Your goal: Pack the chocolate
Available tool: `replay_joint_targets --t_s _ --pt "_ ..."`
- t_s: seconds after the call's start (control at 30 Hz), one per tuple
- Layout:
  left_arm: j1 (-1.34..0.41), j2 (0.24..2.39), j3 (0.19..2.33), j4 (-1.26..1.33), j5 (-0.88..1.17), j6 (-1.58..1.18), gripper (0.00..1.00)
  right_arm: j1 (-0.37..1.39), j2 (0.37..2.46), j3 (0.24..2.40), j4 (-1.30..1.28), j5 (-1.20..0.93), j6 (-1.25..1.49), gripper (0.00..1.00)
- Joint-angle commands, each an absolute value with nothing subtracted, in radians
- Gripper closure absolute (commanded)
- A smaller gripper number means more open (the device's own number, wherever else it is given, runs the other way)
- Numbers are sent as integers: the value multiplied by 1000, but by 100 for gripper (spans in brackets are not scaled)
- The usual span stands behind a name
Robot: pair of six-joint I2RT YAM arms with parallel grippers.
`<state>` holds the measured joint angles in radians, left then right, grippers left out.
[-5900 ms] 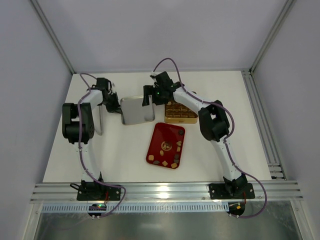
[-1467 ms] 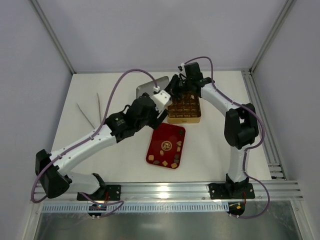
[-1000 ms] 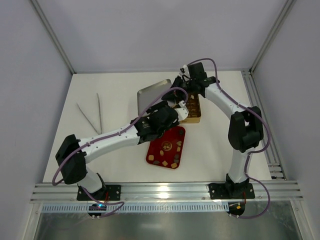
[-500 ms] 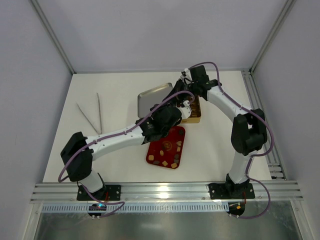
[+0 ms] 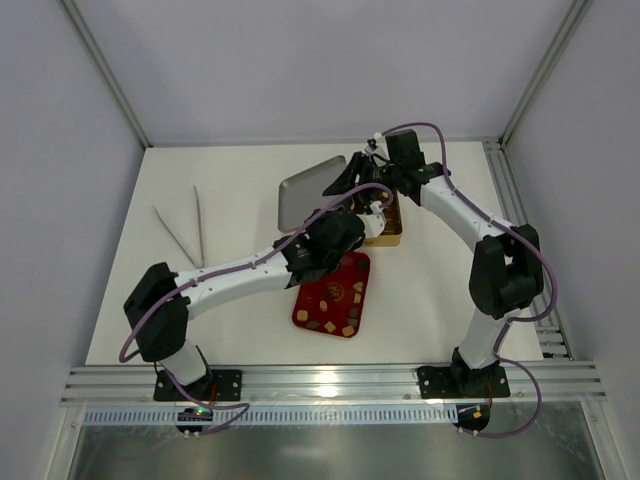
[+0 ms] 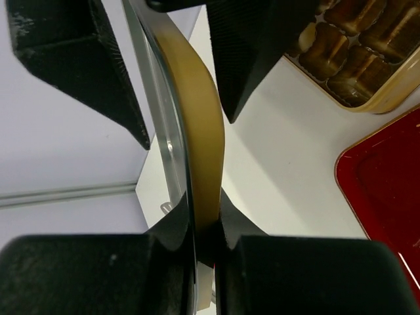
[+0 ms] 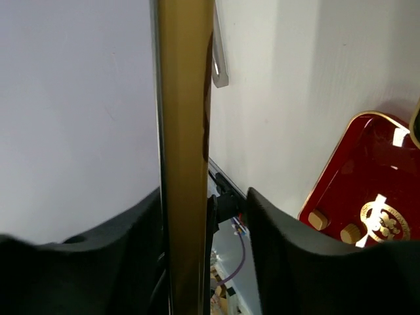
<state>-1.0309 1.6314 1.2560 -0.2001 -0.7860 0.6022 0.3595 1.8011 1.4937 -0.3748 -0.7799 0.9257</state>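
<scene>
1. My left gripper (image 6: pixel 203 244) was clamped shut on the rim of the tin lid (image 5: pixel 305 190), fingers pinching both faces of its edge.
2. My right gripper (image 7: pixel 205 197) had its jaws apart around the same lid rim. One finger lay against the gold edge, with a clear gap on the other side.
3. The lid was tilted up off the table (image 5: pixel 250 320). Both wrist views saw it edge-on, with a silver inside and a gold rim.
4. In the top view, the lid sat at about 9 to 10 o'clock of the gold tin (image 5: pixel 392 237), overlapping the tin's near corner.
5. The tin was open and showed gridded compartments. I could not tell whether any piece was inside.
6. The chocolates (image 5: pixel 348 329) lay loose on the red tray (image 5: pixel 337 272), mostly along its 6 o'clock end, with a few up the 3 o'clock side.
7. The tray sat at about 7 o'clock of the tin, just beside it, partly under my left forearm.
8. Neither gripper was touching any chocolate.
9. Metal tongs (image 5: pixel 197 225) lay at 9 o'clock on the table, well apart from the tray.
</scene>
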Motion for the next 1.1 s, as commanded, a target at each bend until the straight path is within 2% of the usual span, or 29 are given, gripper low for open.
replay_joint_targets --t_s 0.0,0.03,0.13,0.23,0.33,0.43,0.6,0.77,1.0,1.07 --pt "-1020 1579 1315 -162 -767 558 100 357 1721 1488 -347 -778 910 45" --pt "-1020 1574 1324 -182 -749 542 100 348 1704 1479 -330 -763 904 34" --pt "-1020 1559 1350 -238 -698 500 100 318 1652 1433 -236 -726 929 20" --pt "-1020 1555 1379 -294 -643 451 100 290 1596 1393 -165 -687 939 10" --pt "-1020 1555 1402 -339 -601 410 100 253 1553 1348 -91 -654 965 5" --pt "-1020 1563 1430 -368 -554 387 100 221 1520 1319 -19 -656 1000 1" --pt "-1020 1568 1469 -414 -488 342 100 172 1496 1299 75 -680 1058 0" --pt "-988 1566 1538 -468 -344 227 100 111 1451 1284 37 -617 1014 0" --pt "-767 1560 1595 -389 226 -220 100 38 1373 1252 -165 -438 826 0" --pt "-714 1578 1583 -344 311 -315 100 37 1355 1235 -221 -382 743 0"
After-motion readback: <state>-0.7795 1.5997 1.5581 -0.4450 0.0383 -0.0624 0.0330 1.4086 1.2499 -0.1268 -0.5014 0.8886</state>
